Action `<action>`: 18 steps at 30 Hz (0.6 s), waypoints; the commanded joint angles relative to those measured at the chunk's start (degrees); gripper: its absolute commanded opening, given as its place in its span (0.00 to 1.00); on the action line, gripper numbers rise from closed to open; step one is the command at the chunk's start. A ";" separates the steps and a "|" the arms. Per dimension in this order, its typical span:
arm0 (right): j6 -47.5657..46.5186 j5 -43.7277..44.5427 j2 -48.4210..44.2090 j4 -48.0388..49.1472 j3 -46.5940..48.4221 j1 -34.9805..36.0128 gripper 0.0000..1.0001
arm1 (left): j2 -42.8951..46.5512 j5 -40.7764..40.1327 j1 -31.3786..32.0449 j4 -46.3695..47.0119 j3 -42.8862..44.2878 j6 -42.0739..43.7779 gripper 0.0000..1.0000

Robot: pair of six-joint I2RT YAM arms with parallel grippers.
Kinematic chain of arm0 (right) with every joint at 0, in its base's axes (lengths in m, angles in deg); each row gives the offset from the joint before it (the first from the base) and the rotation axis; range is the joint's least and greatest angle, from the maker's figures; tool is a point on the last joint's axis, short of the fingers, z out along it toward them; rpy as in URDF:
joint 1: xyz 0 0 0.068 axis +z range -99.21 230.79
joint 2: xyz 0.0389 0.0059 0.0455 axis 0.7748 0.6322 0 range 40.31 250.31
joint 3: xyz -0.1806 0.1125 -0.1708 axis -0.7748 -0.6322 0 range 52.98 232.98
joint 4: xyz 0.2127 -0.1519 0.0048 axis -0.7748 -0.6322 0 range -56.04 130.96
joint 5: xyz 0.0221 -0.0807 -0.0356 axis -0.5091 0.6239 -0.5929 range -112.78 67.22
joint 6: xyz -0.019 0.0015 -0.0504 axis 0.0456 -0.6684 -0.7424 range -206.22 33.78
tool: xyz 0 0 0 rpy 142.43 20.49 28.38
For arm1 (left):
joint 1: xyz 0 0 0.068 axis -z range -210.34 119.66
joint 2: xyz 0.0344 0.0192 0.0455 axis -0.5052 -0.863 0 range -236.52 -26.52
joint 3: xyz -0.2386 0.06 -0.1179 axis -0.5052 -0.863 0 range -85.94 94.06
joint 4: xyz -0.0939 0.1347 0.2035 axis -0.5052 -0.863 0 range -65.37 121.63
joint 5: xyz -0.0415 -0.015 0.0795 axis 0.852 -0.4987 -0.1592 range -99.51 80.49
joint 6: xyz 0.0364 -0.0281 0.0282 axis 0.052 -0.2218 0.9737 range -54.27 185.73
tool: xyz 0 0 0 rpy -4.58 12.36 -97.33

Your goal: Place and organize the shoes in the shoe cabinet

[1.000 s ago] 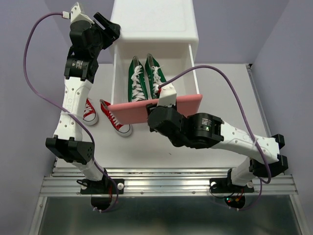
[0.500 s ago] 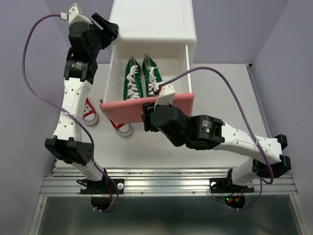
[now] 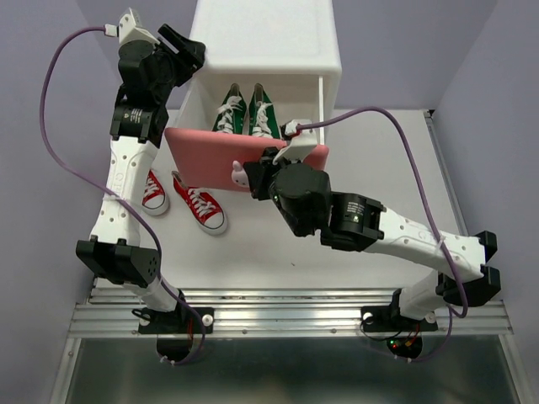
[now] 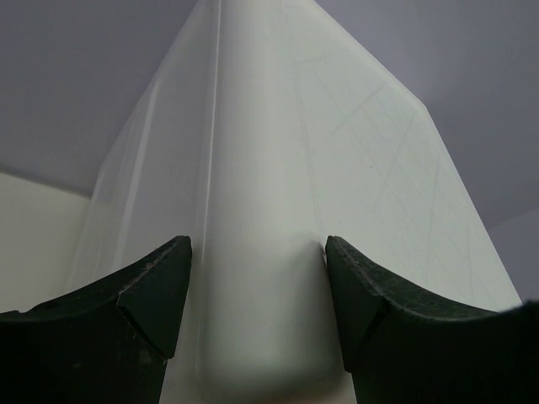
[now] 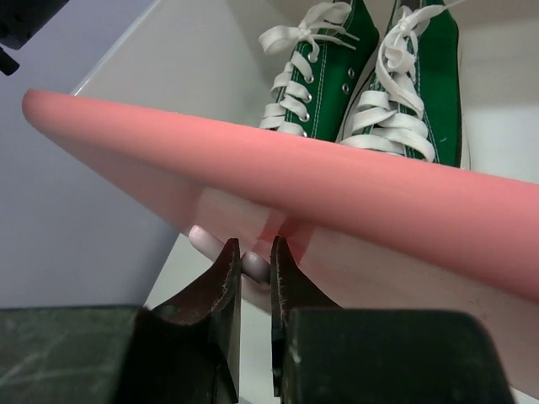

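Quick count: four low-top canvas sneakers in total, and two arms. The two green canvas sneakers (image 3: 228,114) (image 5: 333,71) sit side by side inside the pulled-out drawer of the white rounded shoe cabinet (image 3: 265,38) (image 4: 269,194). The two red canvas sneakers (image 3: 200,204) are out on the white table (image 3: 370,151), left of the drawer, a bit apart from each other. Only one drawer is visible, and its pink drawer front (image 3: 215,156) (image 5: 379,198) sits crooked across the opening.

The right arm reaches in low from the right, and the right gripper (image 3: 253,178) (image 5: 254,251) is pinched tight on the white knob (image 3: 239,173) (image 5: 209,242) under that front. The left arm stretches up the left side. The left gripper (image 3: 189,52) (image 4: 257,248) has its fingers spread wide, straddling the cabinet's rounded front-left corner. Can't tell if they're actually pressing on it.
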 commanded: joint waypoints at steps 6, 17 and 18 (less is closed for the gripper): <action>2.29 -2.29 0.18 11.80 -0.38 -13.45 0.01 | -2.80 8.09 1.99 -13.55 -2.37 2.32 0.61; -1.74 -11.79 8.70 11.80 6.30 -22.94 0.01 | -2.36 8.26 1.99 -12.67 -4.38 1.80 0.62; -2.36 -12.33 9.49 11.80 7.09 -24.69 0.01 | -2.19 8.26 1.99 -12.32 -4.74 1.62 0.61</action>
